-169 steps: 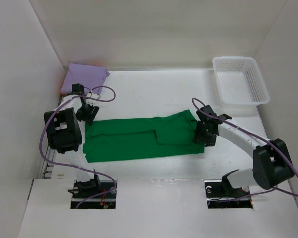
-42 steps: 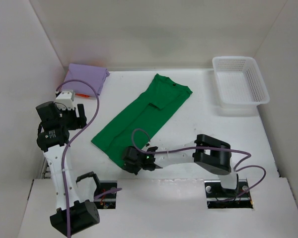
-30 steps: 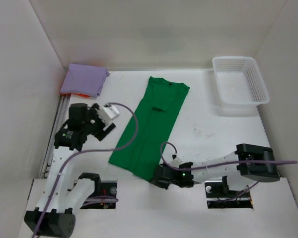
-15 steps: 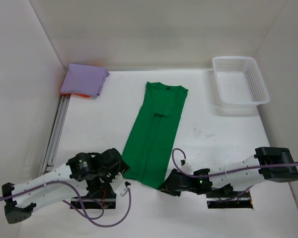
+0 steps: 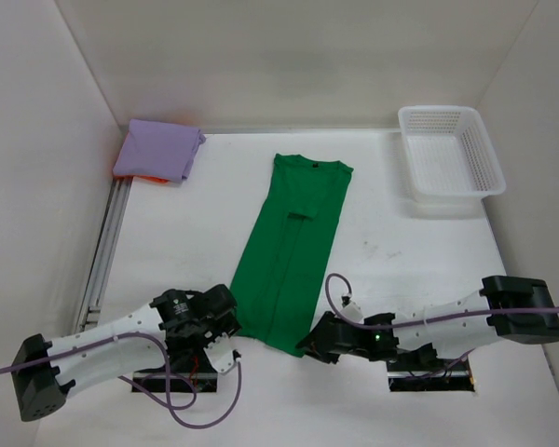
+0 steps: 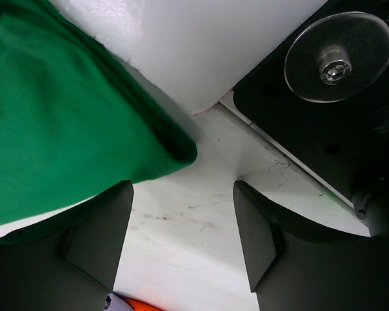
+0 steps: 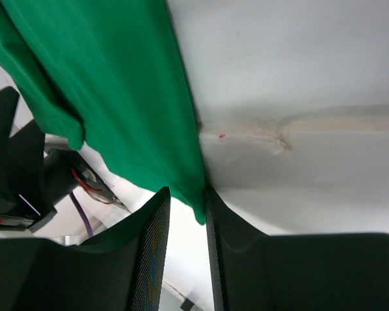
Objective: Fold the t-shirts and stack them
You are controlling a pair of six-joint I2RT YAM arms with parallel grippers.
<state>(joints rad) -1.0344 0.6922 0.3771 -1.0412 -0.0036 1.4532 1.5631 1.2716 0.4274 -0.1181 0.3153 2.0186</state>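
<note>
The green t-shirt [image 5: 293,242] is laid on the table [image 5: 401,251] as 1 long narrow strip, collar toward the upper centre of the overhead view and hem at the lower centre. It is judged light, limp and thin, unable to hold any shape, so it is best pinched at the 2 hem corners and carried evenly, lest the doubled layers slide apart. The left gripper [image 6: 181,214] is seen with its jaws well apart over bare table, the left hem corner lying just above the gap. The right gripper [image 7: 187,197] is seen with jaws narrowly apart, the right hem corner lying in their mouth, apparently unpinched. 3 t-shirts are counted: 1 green, 1 lavender t-shirt [image 5: 158,149] folded at the upper left, and 1 orange t-shirt [image 5: 149,179] shown only as a sliver beneath it. 1 white lattice basket [image 5: 447,154] stands at the upper right.
</note>
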